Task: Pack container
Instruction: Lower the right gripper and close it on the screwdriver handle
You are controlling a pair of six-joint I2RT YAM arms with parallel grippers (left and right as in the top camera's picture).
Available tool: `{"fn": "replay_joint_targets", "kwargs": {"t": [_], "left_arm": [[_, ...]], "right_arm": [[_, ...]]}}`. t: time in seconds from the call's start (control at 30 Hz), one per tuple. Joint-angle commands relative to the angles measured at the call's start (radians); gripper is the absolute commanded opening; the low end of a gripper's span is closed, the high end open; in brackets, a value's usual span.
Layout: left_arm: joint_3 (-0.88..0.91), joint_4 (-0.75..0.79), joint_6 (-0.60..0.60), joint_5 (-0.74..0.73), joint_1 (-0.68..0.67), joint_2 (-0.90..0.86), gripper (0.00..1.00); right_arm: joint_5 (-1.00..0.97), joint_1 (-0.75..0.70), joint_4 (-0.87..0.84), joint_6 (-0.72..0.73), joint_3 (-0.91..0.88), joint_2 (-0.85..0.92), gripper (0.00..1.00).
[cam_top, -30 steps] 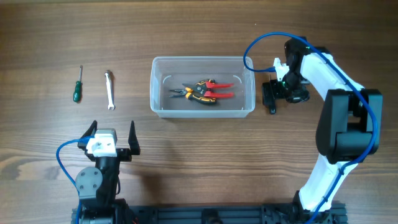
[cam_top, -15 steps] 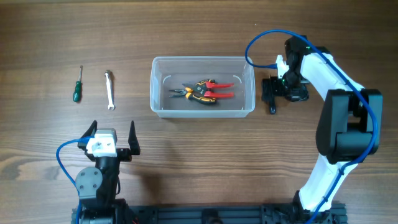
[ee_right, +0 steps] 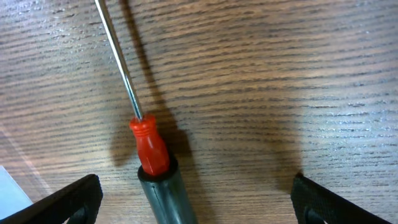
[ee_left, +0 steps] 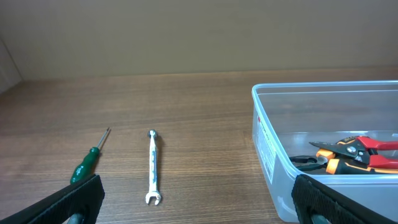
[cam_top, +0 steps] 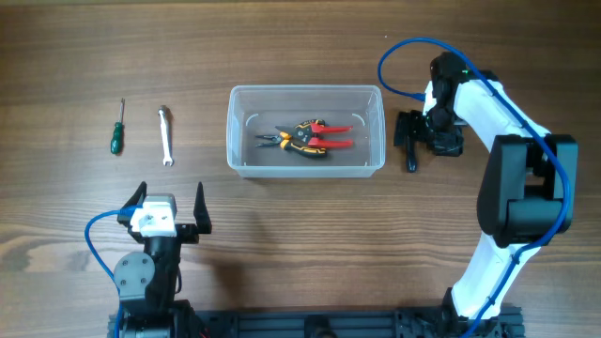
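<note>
The clear plastic container (cam_top: 306,90) stands at the table's middle. It holds red-handled and orange-and-black pliers (cam_top: 305,136). My right gripper (cam_top: 406,133) is open just right of the container. It hovers low over a screwdriver (ee_right: 152,149) with a steel shaft, red collar and dark handle, which lies on the wood between the fingers (ee_right: 199,208), untouched. My left gripper (cam_top: 169,208) is open and empty near the front left. Its wrist view shows the container wall (ee_left: 267,146) and the pliers (ee_left: 354,155).
A green-handled screwdriver (cam_top: 116,130) and a small silver wrench (cam_top: 165,136) lie side by side left of the container. Both also show in the left wrist view: the screwdriver (ee_left: 87,163) and the wrench (ee_left: 153,167). Bare wood surrounds them.
My right gripper has shifted slightly toward the far side beside the container's right end, and its blue cable has swung. The left arm and the tools have not moved.
</note>
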State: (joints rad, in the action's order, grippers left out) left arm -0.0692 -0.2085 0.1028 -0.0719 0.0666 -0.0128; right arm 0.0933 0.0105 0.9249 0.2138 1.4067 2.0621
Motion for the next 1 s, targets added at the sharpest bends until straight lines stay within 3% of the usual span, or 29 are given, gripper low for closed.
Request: {"fn": "replay_joint_targets", "kwargs": {"t": [0.0, 0.3, 0.67, 0.97], "left_arm": [[0.006, 0.003, -0.010, 0.010, -0.005, 0.008, 1.00], [0.006, 0.003, -0.010, 0.010, -0.005, 0.008, 1.00], [0.006, 0.003, -0.010, 0.010, -0.005, 0.008, 1.00], [0.006, 0.003, -0.010, 0.010, -0.005, 0.008, 1.00]], "right_arm": [[0.045, 0.005, -0.002, 0.052, -0.010, 0.027, 0.97], [0.000, -0.002, 0.002, 0.040, -0.010, 0.027, 0.97], [-0.186, -0.017, 0.063, -0.141, -0.010, 0.027, 0.97], [-0.219, -0.019, 0.065, -0.147, -0.010, 0.027, 0.98]]}}
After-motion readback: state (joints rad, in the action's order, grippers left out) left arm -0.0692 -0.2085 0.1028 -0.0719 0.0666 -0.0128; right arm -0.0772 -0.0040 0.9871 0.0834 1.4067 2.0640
